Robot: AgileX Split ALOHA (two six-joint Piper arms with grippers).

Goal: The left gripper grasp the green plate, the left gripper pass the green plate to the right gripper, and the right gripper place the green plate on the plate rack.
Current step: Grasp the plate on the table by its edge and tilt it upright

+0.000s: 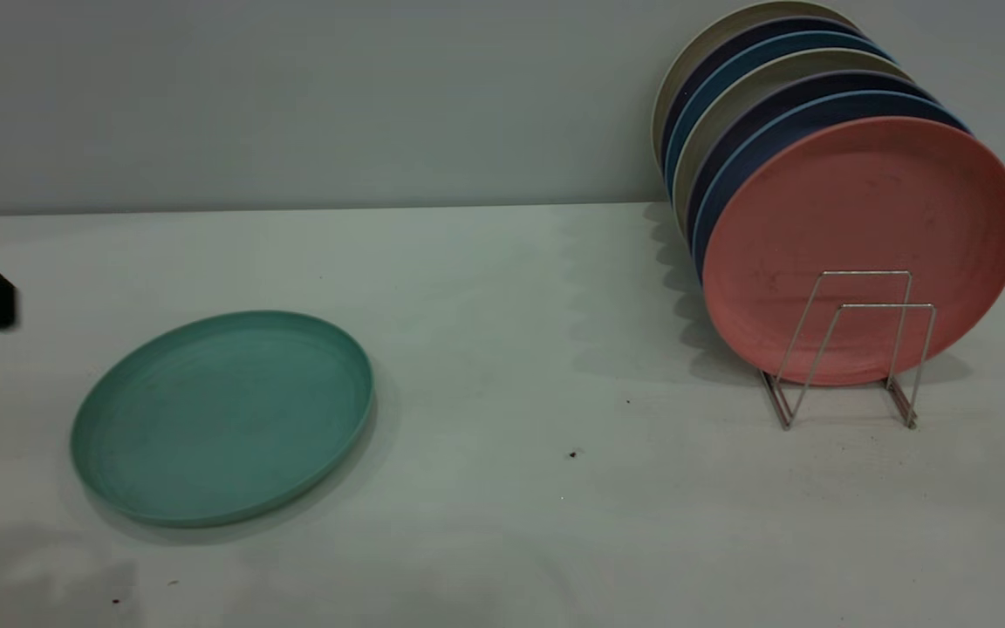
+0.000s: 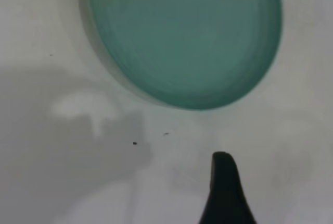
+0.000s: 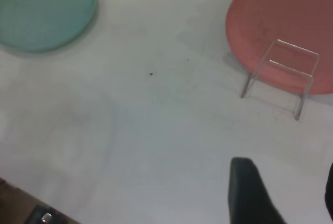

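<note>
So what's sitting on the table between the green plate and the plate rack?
Only bare table and a small dark speck lie between the green plate and plate rack, per the exterior view.

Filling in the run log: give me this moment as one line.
green plate: flat on table, ungrasped | left claw: near plate, not touching | right claw: above table | plate rack: front loops free

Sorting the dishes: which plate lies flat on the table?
The green plate; all the others, the pink plate foremost, stand on edge in the plate rack.
</note>
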